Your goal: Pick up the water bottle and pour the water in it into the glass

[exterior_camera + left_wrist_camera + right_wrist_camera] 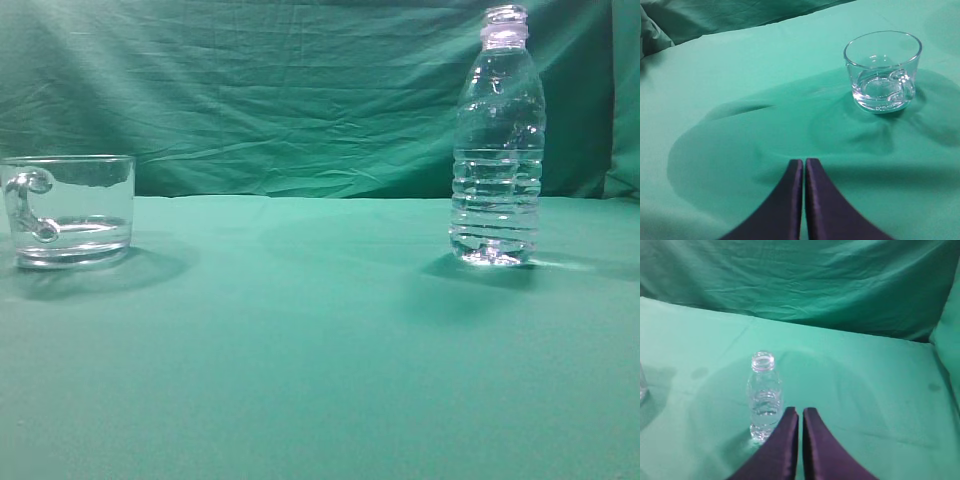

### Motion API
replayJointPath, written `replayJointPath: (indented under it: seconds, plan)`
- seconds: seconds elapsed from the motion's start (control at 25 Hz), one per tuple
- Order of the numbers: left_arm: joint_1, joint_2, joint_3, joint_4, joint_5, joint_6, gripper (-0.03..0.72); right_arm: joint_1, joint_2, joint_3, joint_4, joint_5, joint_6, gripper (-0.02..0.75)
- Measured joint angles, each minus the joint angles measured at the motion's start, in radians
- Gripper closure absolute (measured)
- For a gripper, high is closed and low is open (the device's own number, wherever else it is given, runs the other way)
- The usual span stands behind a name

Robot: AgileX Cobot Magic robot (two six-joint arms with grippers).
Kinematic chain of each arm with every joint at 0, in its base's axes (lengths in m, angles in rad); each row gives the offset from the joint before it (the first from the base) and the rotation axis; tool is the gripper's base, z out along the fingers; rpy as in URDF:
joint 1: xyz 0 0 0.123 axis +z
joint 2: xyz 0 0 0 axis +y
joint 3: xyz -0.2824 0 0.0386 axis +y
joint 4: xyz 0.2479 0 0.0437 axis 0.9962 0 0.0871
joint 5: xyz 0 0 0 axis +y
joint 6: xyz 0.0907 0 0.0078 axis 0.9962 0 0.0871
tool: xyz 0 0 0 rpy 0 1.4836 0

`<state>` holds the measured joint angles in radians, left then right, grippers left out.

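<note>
The water bottle [498, 140] stands upright on the right of the green table, clear, ribbed low down, uncapped, with water [497, 210] in it. It also shows in the right wrist view [764, 396], just left of and beyond my right gripper [800, 411], which is shut and empty. The glass [68, 209] stands at the far left with its curled handle on the left. In the left wrist view the glass [883, 71] is ahead and to the right of my left gripper [804, 161], which is shut and empty. Neither gripper shows in the exterior view.
A green cloth covers the table [300, 340] and hangs as a wrinkled backdrop [280, 90] behind it. A sliver of the glass shows at the left edge of the right wrist view [642, 385].
</note>
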<state>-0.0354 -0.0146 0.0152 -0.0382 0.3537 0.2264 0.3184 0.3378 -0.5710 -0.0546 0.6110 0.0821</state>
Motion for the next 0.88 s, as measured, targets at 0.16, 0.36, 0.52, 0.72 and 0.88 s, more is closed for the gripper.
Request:
replayJointPath:
  seconds: [0.16, 0.36, 0.52, 0.72, 0.88]
  plan:
    - [0.000, 0.000, 0.000, 0.000, 0.000, 0.000, 0.688, -0.090, -0.100, 0.077, 0.000, -0.017, -0.007, 0.738]
    - [0.000, 0.000, 0.000, 0.000, 0.000, 0.000, 0.688, -0.221, -0.223, 0.270, 0.016, -0.120, -0.010, 0.738]
    - [0.000, 0.000, 0.000, 0.000, 0.000, 0.000, 0.688, -0.286, -0.301, 0.400, 0.019, -0.126, -0.010, 0.738]
    - [0.000, 0.000, 0.000, 0.000, 0.000, 0.000, 0.688, -0.309, -0.348, 0.517, 0.019, -0.130, -0.010, 0.738]
    - [0.000, 0.000, 0.000, 0.000, 0.000, 0.000, 0.688, -0.310, -0.348, 0.581, 0.019, -0.162, -0.010, 0.738]
